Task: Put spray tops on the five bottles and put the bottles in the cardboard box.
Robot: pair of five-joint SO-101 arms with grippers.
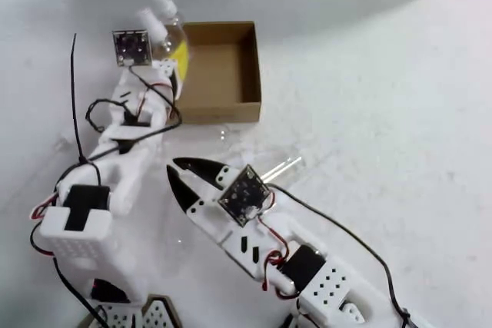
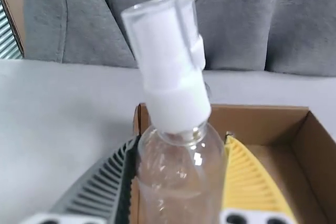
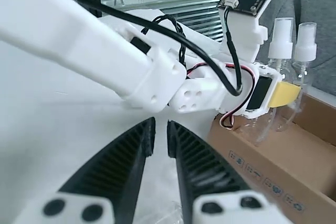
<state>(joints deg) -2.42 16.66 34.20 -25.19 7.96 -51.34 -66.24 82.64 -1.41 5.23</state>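
Currently we see the left gripper (image 2: 181, 141) clamped on a clear bottle (image 2: 178, 177) with its spray top (image 2: 168, 61) fitted, at the side wall of the cardboard box (image 2: 262, 121). The bottle's base is cut off. A second capped bottle (image 3: 304, 64) stands just beside it; we cannot tell whether it is inside the box. The right gripper (image 3: 159, 124), near the box's outer wall, has its fingers almost together on nothing. Printed marks (image 3: 247, 169) on that wall are illegible.
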